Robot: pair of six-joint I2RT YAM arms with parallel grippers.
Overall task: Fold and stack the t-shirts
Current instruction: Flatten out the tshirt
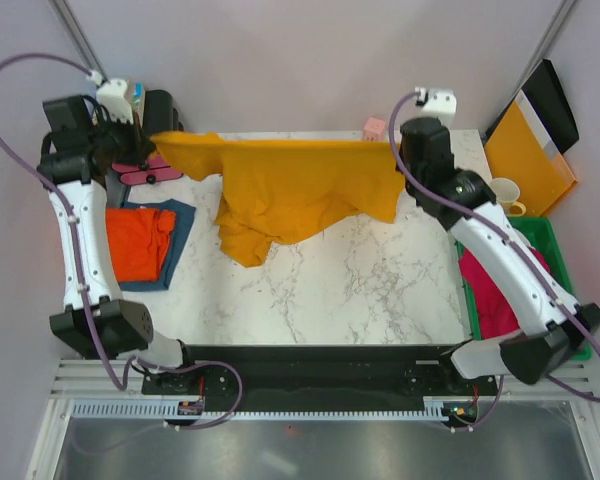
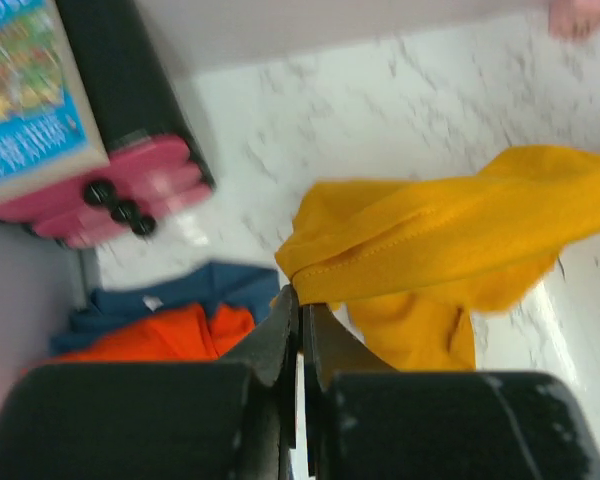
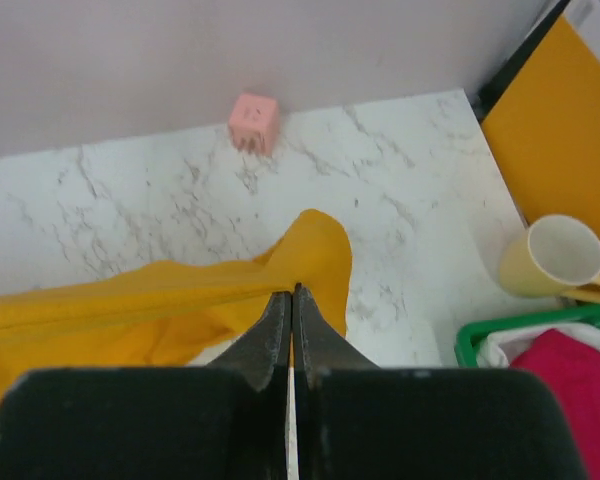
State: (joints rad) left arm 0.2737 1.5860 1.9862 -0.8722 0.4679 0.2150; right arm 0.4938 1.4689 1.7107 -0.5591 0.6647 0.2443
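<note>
Yellow shirt (image 1: 300,190) strung out along 12 o'clock side of table (image 1: 370,290)
L gripper (image 2: 300,300) & R gripper (image 3: 292,297) each clamped on a thin hem edge; I fear a hard pull apart slips one corner

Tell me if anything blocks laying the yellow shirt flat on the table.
Nothing visible does: the table before the yellow shirt is bare marble. The orange shirt and blue shirt lie off to the left. Beneath the cloth is hidden.
</note>
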